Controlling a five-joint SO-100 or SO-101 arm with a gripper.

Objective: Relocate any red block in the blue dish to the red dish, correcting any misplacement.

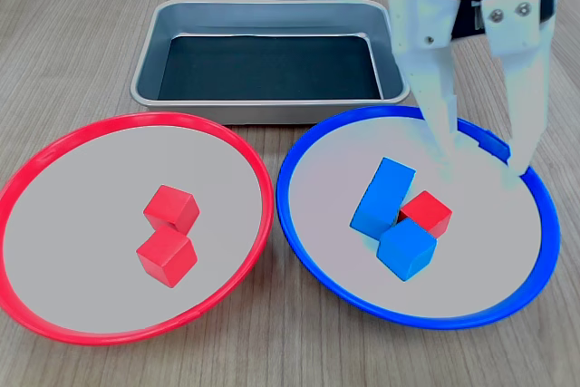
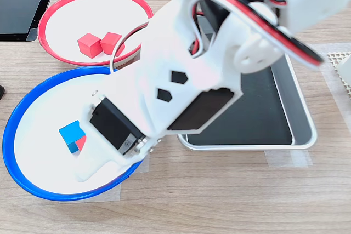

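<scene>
1 red block half-hidden behind 2 blue cubes.

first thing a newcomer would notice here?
Probably the one red block wedged between blue cubes in the blue dish, at the first exterior view's right. Next, the white gripper, open, hanging over that dish's far rim. Then the two red cubes in the red dish at the first exterior view's left.
</scene>
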